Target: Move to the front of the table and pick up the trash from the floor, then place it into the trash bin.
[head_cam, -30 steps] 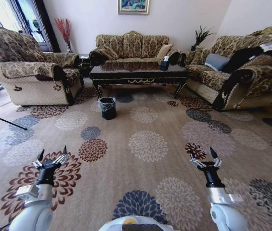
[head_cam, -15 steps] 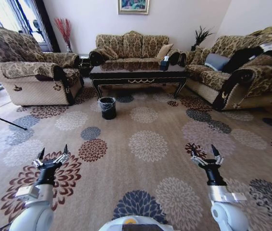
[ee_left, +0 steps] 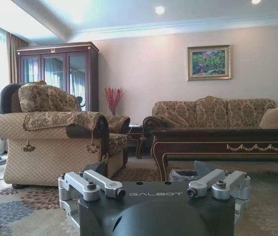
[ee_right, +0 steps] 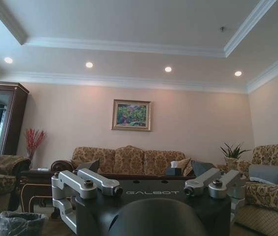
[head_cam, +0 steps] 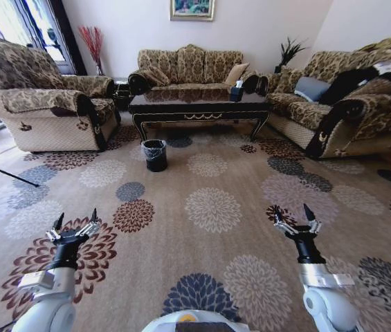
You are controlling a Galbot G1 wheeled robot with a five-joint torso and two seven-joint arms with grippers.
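The dark brown table (head_cam: 198,107) stands far ahead across the carpet, between the sofas. On the floor in front of its left end is the small black trash bin (head_cam: 156,154) with a grey bag liner. I cannot make out the trash on the patterned carpet. My left gripper (head_cam: 75,221) is held low at the near left, open and empty. Low at the near right, my right gripper (head_cam: 294,218) is also open and empty. The left wrist view shows the left gripper (ee_left: 154,183), the table (ee_left: 227,142) and the bin (ee_left: 183,174). The right wrist view shows the right gripper (ee_right: 148,187) and the bin (ee_right: 18,223).
An armchair (head_cam: 39,104) stands to the left of the table, a sofa (head_cam: 192,66) behind it and another sofa (head_cam: 347,97) to the right. A tissue box (head_cam: 236,90) sits on the table. Open flowered carpet (head_cam: 212,207) lies between me and the table.
The right gripper has risen slightly. The left arm, the bin and the room look unchanged.
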